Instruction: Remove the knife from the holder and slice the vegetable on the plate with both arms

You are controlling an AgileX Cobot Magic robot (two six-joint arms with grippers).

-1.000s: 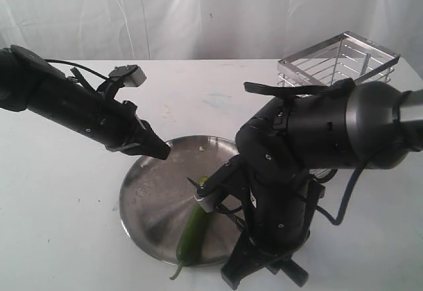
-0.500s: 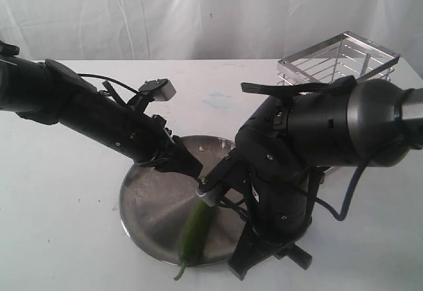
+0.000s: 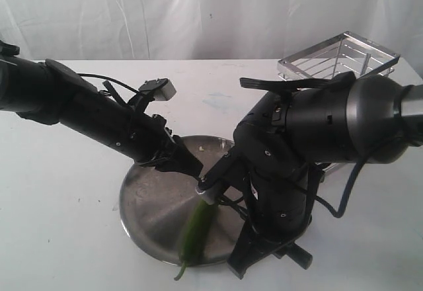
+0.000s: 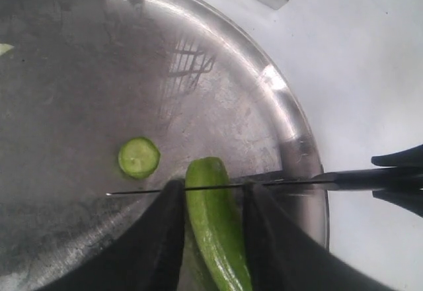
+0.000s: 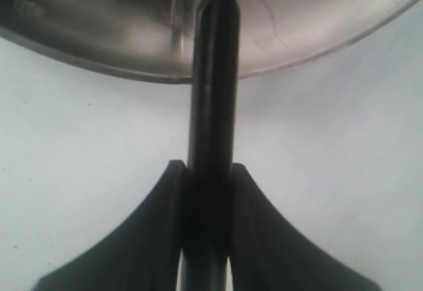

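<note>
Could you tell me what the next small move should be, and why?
Probably close the left gripper on the vegetable: its fingers only straddle it, a gap showing on one side, while the knife held by the right gripper lies across it.

The counter [image 3: 59,238] at lower left and the lower-left part of the plate [image 3: 142,205] lie bare. The right arm [image 3: 310,139] bulks over the plate's right side, screening the basket [image 3: 344,56] at upper right. The left tool [image 4: 213,188] straddles the chilli [image 4: 218,238]; the knife [image 4: 370,179] crosses between its fingers.
</note>
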